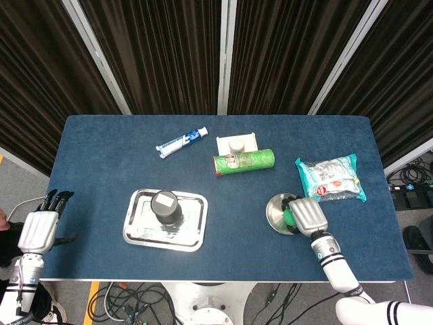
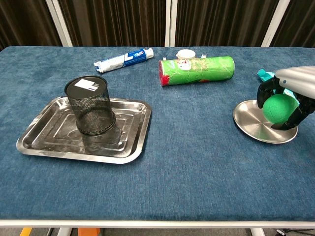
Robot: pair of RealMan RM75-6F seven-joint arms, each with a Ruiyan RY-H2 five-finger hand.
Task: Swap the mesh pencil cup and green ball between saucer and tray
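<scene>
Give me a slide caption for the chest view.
Right hand holds green ball over saucer; mesh pencil cup stands on tray.

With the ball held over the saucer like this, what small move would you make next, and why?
Probably lower a little and open the fingers: the right hand grips the green ball just above the saucer, apparently not yet resting on it.
</scene>
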